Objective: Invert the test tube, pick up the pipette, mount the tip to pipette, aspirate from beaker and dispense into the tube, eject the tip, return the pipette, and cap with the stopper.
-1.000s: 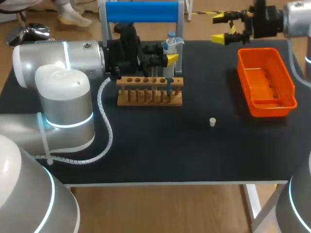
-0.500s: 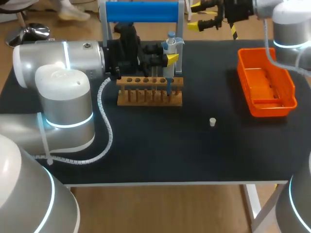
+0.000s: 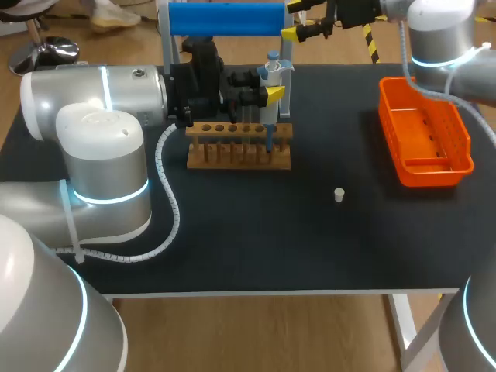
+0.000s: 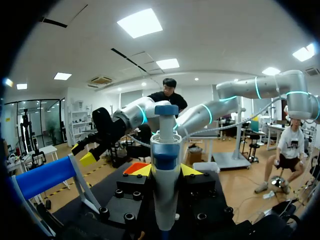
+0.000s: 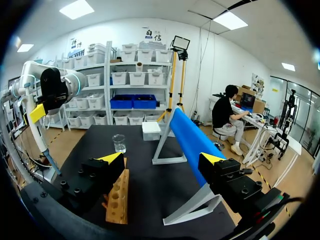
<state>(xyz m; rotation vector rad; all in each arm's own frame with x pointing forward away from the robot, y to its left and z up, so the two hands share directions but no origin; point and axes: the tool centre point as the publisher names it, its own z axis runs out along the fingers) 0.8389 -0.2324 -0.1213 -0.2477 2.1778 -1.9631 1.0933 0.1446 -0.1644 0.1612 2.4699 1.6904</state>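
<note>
My left gripper (image 4: 166, 170) is clamped on the pipette (image 3: 273, 68), upright over the wooden tube rack (image 3: 232, 155). My right gripper (image 5: 161, 158) hangs open by the blue bar (image 3: 225, 18); the stopper (image 3: 339, 194) lies well apart.

Black worktop (image 3: 232, 248): matt, fine-textured sheet. Light-brown test tube rack (image 3: 239, 157): bare wood, looks unvarnished. Orange rectangular tray (image 3: 435, 177), right of frame: glossy moulded plastic. White-and-blue pipette (image 3: 270, 77): smooth plastic, slight sheen. Small clear beaker (image 5: 119, 143): looks like glass, can't confirm. Silver-white left arm casing (image 3: 101, 147): smooth, glossy. White spiral cable wrap (image 3: 167, 194): plastic. Blue cylinder (image 3: 226, 19), top centre: matt.
</note>
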